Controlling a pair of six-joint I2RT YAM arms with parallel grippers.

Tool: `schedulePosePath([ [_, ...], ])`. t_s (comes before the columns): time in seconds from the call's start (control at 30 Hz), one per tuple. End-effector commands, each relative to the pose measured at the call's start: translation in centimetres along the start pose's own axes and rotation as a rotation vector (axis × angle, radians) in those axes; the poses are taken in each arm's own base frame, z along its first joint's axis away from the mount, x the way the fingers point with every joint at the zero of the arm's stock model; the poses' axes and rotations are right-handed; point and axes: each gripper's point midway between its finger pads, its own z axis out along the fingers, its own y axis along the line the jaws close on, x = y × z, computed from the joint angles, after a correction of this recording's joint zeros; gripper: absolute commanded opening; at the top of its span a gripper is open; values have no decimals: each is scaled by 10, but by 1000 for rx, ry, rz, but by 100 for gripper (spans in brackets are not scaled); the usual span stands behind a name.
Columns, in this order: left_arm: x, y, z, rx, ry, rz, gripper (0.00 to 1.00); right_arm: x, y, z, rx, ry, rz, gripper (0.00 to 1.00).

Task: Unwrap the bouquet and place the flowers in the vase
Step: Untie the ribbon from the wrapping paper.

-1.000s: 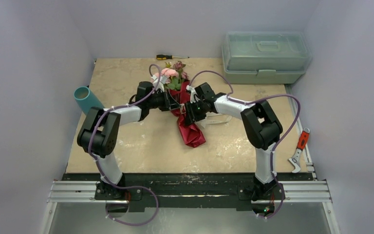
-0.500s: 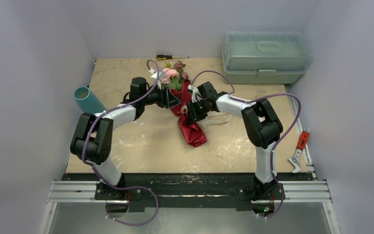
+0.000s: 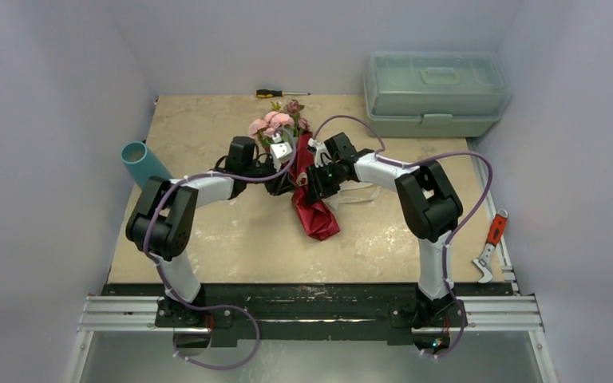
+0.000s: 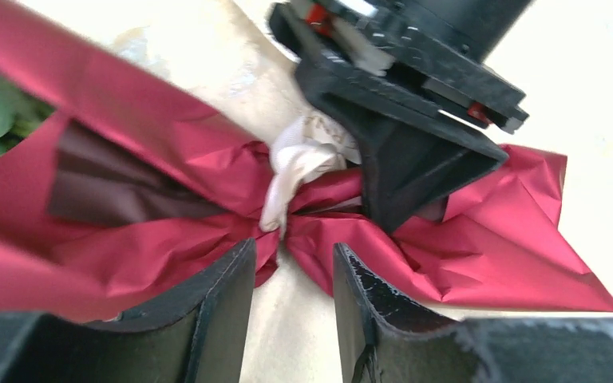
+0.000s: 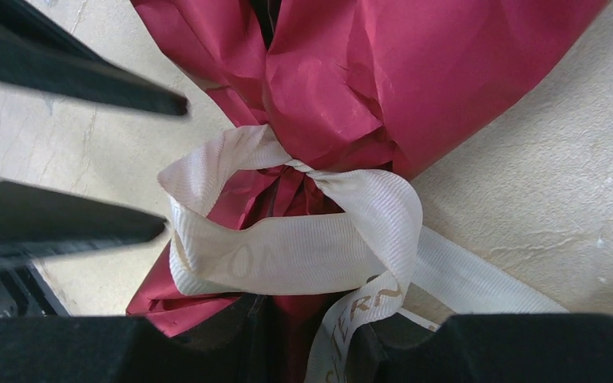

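1. The bouquet (image 3: 315,217) lies in the middle of the table (image 3: 231,231), its closed tip towards the near edge.
2. The flowers (image 3: 275,121) stick out of the far end, pink and dusky heads with green leaves, wrapped in dark red paper (image 4: 479,231).
3. A cream ribbon (image 5: 287,251) is knotted around the pinched neck of the wrap, and one tail runs off to the right across the table.
4. The right gripper (image 5: 307,323) comes in from the right and is clamped on the bouquet at that neck, with paper and ribbon filling the gap between its fingers.
5. The left gripper (image 4: 293,249) comes in from the left. Its fingers stand a narrow gap apart and hold nothing, their tips just short of the knot.
6. The vase (image 3: 140,162) is at the table's left edge, well apart from the bouquet.
7. A toolbox (image 3: 435,92) sits at the far right, a screwdriver (image 3: 279,93) lies at the far edge, and a red-handled tool (image 3: 491,239) lies at the right edge.
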Motion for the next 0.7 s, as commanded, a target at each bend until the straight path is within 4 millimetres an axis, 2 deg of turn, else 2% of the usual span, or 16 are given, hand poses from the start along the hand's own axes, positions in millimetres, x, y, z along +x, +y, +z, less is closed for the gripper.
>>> schedulePosePath([
  [0.0, -16, -9, 17, 66, -29, 185, 39, 42, -27, 7, 89, 144, 19, 36],
  [0.33, -13, -18, 39, 69, -51, 147, 31, 53, -31, 1, 89, 169, 12, 36],
  [0.43, -23, -18, 35, 56, -71, 162, 31, 57, -34, -1, 95, 175, 13, 36],
  [0.57, -31, -24, 19, 45, -69, 209, 34, 62, -36, -4, 91, 182, 10, 36],
  [0.67, -30, -29, 13, 42, -58, 214, 38, 65, -36, -6, 87, 186, 10, 36],
])
